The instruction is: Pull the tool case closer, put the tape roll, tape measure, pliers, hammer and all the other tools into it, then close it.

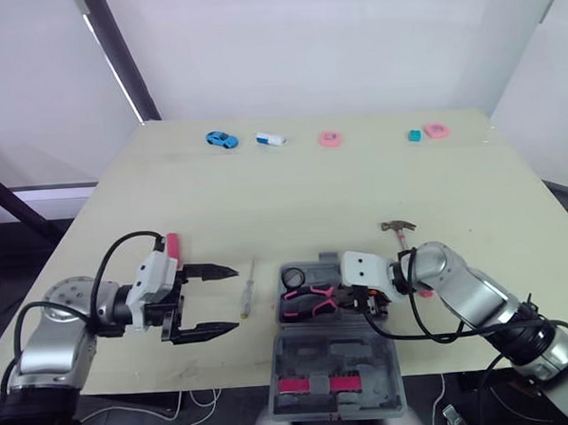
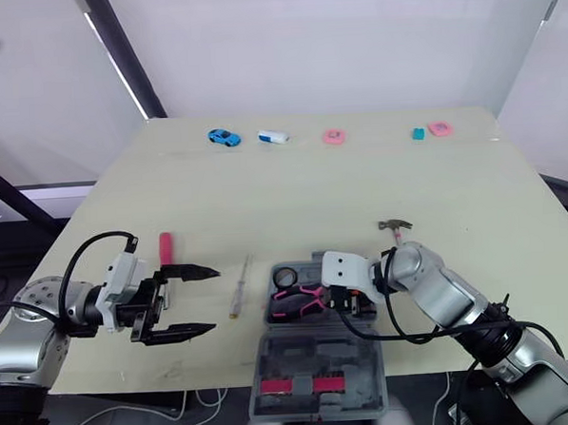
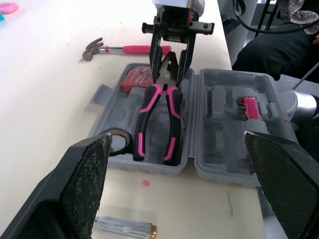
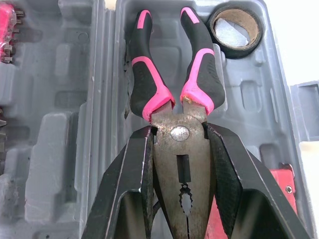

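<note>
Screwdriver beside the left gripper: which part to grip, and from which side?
Probably best to grip the screwdriver at its thicker handle, the end nearer the robot, from above with fingers across it. It lies flat, its thin shaft offers little hold, and the open left gripper is alongside.

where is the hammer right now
In the left eye view the hammer lies on the table on the robot's right, outside the open tool case, just beyond its right edge and near the right gripper, which is shut on the pliers.
</note>
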